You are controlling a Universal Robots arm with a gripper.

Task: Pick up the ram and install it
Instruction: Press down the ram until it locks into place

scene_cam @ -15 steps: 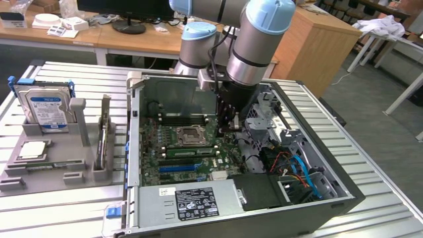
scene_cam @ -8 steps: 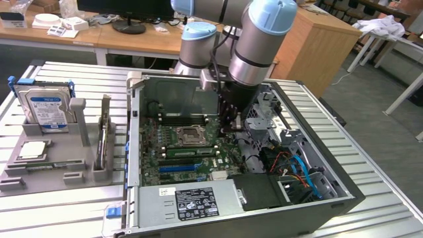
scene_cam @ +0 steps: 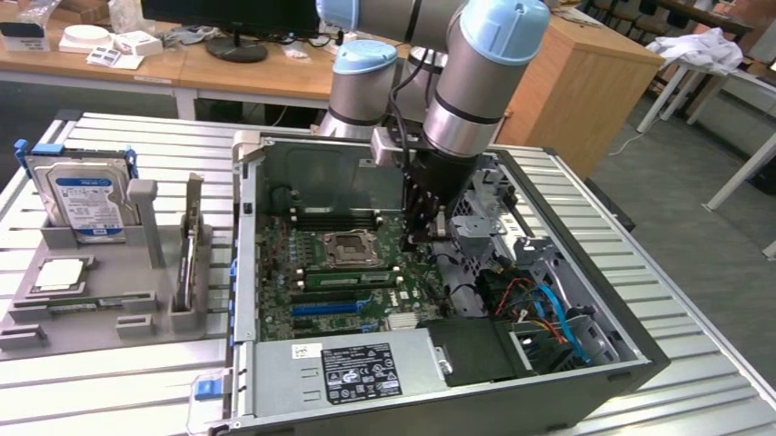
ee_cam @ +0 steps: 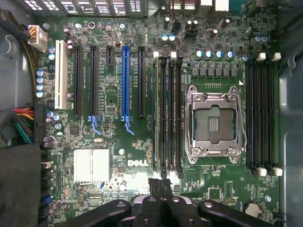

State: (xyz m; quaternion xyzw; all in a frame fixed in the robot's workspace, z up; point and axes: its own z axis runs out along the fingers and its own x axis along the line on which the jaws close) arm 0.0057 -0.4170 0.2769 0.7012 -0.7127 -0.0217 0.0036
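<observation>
Hovers with tool (scene_cam: 423,238) pinched narrow inside the computer case (scene_cam: 582,386), at 2 o'clock of the ram (scene_cam: 348,278), standing on edge on the motherboard (scene_cam: 282,272), at 6 o'clock of the processor socket (scene_cam: 345,247).

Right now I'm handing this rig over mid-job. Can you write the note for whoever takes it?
Gripper: shut, down inside the open case, above the motherboard at the end of the memory slots beside the processor socket. It holds nothing.
Ram: a green stick lies along those slots in the exterior view.
Done: ram appears to be at the slots.
Left: seating unconfirmed; I cannot tell whether it is pressed home or the end clips are latched.
</observation>
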